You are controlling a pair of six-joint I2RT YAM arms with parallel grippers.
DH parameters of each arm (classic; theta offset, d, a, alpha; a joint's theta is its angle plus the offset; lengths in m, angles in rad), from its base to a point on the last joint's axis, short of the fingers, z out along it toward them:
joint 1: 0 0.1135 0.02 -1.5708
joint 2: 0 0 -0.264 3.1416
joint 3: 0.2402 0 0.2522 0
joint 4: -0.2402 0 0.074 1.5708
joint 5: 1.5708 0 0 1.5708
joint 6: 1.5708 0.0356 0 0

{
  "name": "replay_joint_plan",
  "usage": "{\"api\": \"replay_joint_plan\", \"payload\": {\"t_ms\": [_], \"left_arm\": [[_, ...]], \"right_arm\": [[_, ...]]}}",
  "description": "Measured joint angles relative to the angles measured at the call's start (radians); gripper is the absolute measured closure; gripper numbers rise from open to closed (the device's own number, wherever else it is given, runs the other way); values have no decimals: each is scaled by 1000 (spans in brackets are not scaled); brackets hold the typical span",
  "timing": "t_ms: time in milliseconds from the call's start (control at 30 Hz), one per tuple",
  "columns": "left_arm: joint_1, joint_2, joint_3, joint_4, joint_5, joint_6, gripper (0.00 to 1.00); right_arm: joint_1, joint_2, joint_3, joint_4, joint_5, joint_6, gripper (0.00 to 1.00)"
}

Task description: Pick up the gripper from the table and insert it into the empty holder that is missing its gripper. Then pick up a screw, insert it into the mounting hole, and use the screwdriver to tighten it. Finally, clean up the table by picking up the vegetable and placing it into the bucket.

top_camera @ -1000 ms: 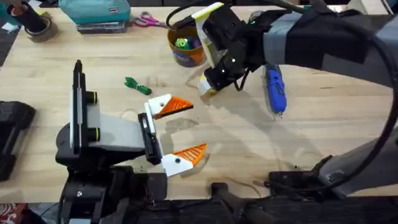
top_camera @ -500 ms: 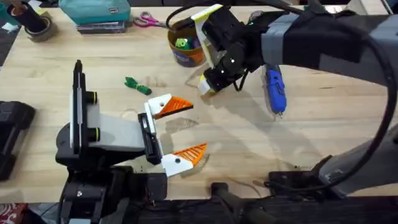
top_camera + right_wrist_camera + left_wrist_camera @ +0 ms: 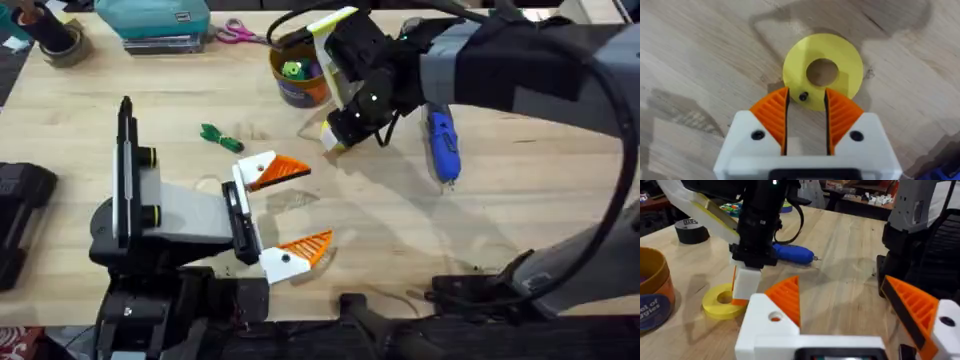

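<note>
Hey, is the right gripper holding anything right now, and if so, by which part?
Nothing yet. The right gripper hangs over the yellow disc, its orange pads slightly apart around a small dark screw, not visibly clamping it.

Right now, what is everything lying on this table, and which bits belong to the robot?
screwdriver: one, blue, right of centre
disc: one, yellow, under the right gripper
screw: one, black, on the disc
vegetable: one, dark green, left of centre
bucket: one, orange with dark band, far middle
toy: one, lime green, inside the bucket
scissors: one pair, pink handles, far edge
tape roll: one, dark, far left corner
box: one, teal, far left
left gripper: white, orange pads, open
right gripper: white, orange pads, slightly open around the screw
</note>
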Motion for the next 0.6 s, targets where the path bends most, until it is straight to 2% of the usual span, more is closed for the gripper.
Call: {"api": "replay_joint_plan", "payload": {"t_ms": [133, 600], "left_arm": [[0, 0, 0, 0, 0, 0, 15], [0, 0, 0, 0, 0, 0, 15]], "right_arm": [[0, 0, 0, 0, 0, 0, 649], [3, 21, 0, 3, 1, -5, 674]]}}
